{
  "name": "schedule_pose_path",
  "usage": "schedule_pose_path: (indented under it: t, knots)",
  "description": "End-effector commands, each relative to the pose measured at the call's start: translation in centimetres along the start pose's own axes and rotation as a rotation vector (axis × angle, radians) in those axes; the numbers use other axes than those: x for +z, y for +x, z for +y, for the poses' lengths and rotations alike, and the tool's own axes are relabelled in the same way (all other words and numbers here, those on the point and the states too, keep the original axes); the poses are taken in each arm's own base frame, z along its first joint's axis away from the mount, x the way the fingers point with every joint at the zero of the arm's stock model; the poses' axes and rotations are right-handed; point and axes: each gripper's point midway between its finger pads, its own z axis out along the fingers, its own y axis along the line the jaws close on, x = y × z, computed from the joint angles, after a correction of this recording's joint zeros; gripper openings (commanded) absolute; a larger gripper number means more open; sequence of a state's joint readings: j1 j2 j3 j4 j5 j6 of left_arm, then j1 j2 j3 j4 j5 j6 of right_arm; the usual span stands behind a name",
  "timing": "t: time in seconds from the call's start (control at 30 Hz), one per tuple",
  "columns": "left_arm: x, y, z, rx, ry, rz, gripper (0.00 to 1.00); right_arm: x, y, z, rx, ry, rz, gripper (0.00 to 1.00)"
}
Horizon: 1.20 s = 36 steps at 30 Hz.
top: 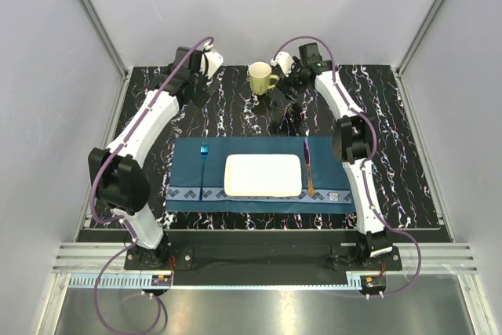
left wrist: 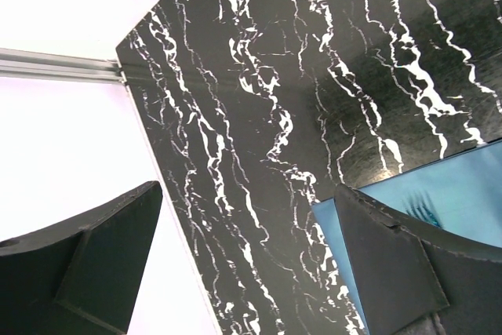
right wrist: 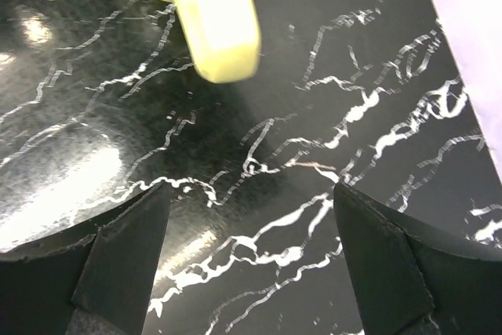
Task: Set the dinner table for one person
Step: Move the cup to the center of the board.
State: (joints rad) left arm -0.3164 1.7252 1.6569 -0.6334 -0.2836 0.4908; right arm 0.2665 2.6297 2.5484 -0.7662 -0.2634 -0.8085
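Black marble table (top: 408, 162) spans view, blue mat (top: 329, 174) on it near arm bases. White plate (top: 263, 175) centred on mat; fork (top: 203, 169) to its left, utensil (top: 307, 164) to its right. Yellow mug (top: 261, 78) at far side. Left tool (left wrist: 247, 202) released, empty, over far left of table. Right tool (right wrist: 251, 194) released, empty, near mug handle.

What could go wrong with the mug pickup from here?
1. The right gripper is open just short of the pale yellow mug. The mug's handle sits left of centre ahead of the fingertips, so closing may nudge or tip it instead of gripping.
2. Carrying it to the dark blue cloth placemat passes near the purple-handled utensil beside the white rectangular plate. A low carry could knock it.
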Motion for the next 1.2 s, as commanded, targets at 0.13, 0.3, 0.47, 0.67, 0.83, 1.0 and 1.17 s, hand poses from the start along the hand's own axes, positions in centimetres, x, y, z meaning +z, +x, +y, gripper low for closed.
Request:
schedule_pose_path:
  t: [0.13,0.3,0.47,0.67,0.83,1.0,1.17]
  knots:
    - [-1.8,-1.6,2.5,0.028,-0.089,-0.052,0.99,-1.0,-5.7,1.4,-0.098,-0.033,-0.159,0.89]
    - [-1.9,-2.0,2.9,0.041,-0.099,-0.057,0.99,-1.2,-7.5,3.1,-0.111,-0.079,-0.203,0.87]
    - [-1.4,-2.3,3.0,0.046,-0.104,-0.051,0.99,-1.5,-9.2,3.7,-0.101,-0.095,-0.254,0.83]
    - [-1.3,-2.7,2.6,0.054,-0.101,-0.053,0.99,-1.1,-9.3,3.0,-0.097,-0.064,-0.261,0.8]
    - [-1.4,-3.2,2.6,0.066,-0.105,-0.061,0.99,-0.8,-9.6,2.5,-0.085,-0.042,-0.274,0.81]
    - [-1.3,-3.2,2.6,0.077,-0.105,-0.057,0.99,-0.9,-10.3,2.4,-0.086,-0.042,-0.302,0.79]
    - [-1.3,-3.4,2.6,0.083,-0.109,-0.058,0.99,-0.8,-10.8,3.1,-0.077,-0.058,-0.313,0.77]
